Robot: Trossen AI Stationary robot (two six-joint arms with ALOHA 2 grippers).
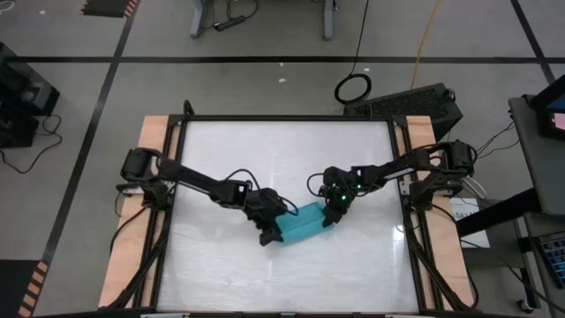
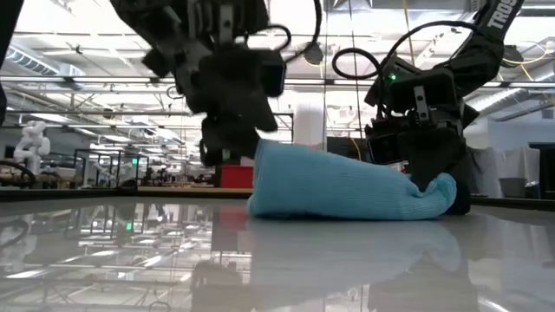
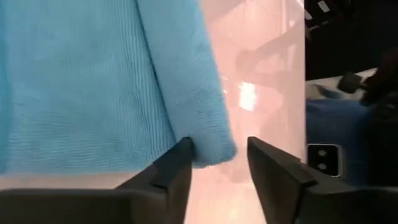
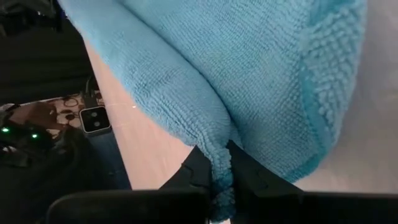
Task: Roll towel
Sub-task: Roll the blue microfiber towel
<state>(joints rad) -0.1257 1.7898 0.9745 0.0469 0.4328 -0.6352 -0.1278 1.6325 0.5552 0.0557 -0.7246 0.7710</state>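
My left gripper (image 1: 270, 231) sits at the left end of the towel (image 1: 302, 223), which lies a little nearer the table's front edge than its middle, well clear of all four corners of the table (image 1: 221, 150). My left fingers (image 3: 177, 171) stand spread, with a gap between them; a corner of the cloth rests against one of them but nothing is clamped there. On this side I judge the job is to let the cloth go cleanly: draw straight back along the line of the fingers so that no loop of the knit snags and pulls the roll loose.

The towel itself is turquoise, soft and finely ribbed, with a fuzzier, looped texture along its folded edge. From table height it looks like a low, lumpy bundle, taller at one end and tapering to a rounded nub at the other, not yet a tight, even cylinder. The tabletop under it is white, glossy and hard; it mirrors the cloth, so I expect the towel to slide rather than grip if pushed.

My right gripper (image 1: 334, 210) is at the towel's right end, its fingers pressed together on a thin hem of the cloth (image 4: 217, 165). That pinch is my anchor: I should hold it firm and low against the table, keeping the bundle from unrolling while the other side frees itself.
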